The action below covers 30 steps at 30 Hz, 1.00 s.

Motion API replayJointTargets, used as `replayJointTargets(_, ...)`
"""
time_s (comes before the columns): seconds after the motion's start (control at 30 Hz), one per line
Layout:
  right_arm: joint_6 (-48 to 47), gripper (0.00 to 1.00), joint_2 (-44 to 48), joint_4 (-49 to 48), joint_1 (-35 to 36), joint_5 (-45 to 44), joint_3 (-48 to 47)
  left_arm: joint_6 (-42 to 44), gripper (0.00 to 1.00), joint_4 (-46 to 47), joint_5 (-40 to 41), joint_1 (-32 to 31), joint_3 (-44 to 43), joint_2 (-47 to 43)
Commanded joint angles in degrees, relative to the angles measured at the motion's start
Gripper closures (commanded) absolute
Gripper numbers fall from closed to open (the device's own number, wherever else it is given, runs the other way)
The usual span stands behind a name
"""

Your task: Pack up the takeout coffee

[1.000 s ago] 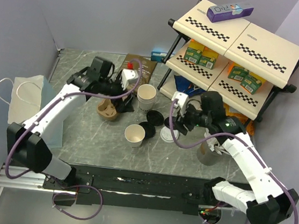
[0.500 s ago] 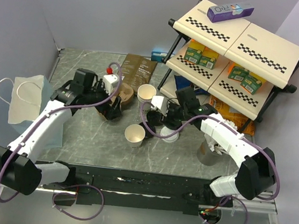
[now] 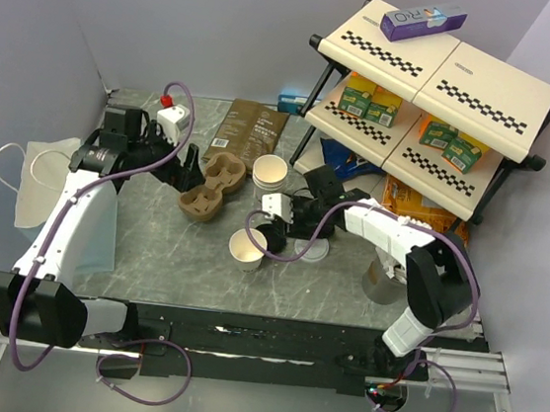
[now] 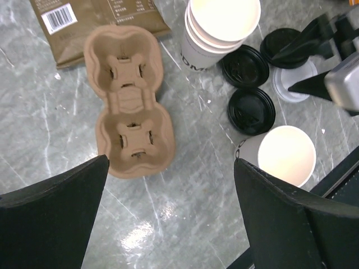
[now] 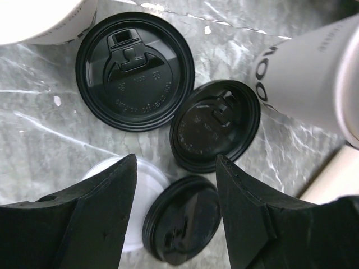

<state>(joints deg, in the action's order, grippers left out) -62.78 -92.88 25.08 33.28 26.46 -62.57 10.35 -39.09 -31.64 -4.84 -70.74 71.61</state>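
No cup has a lid on. A single white paper cup (image 3: 247,248) stands open and also shows in the left wrist view (image 4: 286,154). A stack of white cups (image 3: 270,174) stands behind it (image 4: 223,25). Three black lids lie loose on the table (image 5: 134,70) (image 5: 216,124) (image 5: 180,219), the last beside a white lid (image 5: 137,196). My right gripper (image 3: 279,228) (image 5: 176,210) is open, low over that last black lid, its fingers either side of it. My left gripper (image 3: 188,164) (image 4: 168,224) is open and empty, above the table just near the brown pulp carrier (image 4: 129,103).
A brown coffee pouch (image 3: 247,128) lies behind the carrier (image 3: 210,187). A white paper bag (image 3: 44,185) stands at the left. A checkered shelf rack (image 3: 437,95) with boxes fills the right. A metal cup (image 3: 383,278) stands near the right arm.
My right gripper has swung left and down over the lids. My left gripper has pulled back to the left, off the carrier, which now lies uncovered.
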Motion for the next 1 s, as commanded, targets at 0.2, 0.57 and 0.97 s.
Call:
replayJointTargets(0.2,-5.59,0.35,-8.19,-3.2,1.26,-0.18,-3.26,-0.42,0.01,-0.28,-1.85,2.29,-3.26,-1.13)
replayJointTargets(0.57,-7.09,0.44,-12.94,-1.97,1.53,-2.37,-6.95,-0.94,0.01,0.51,-2.99,3.61,-2.83,-0.77)
replayJointTargets(0.97,-6.83,0.7,-13.82,-1.44,1.61,-3.96,-8.01,-1.03,0.01,0.95,-4.31,3.87,-3.0,-0.07)
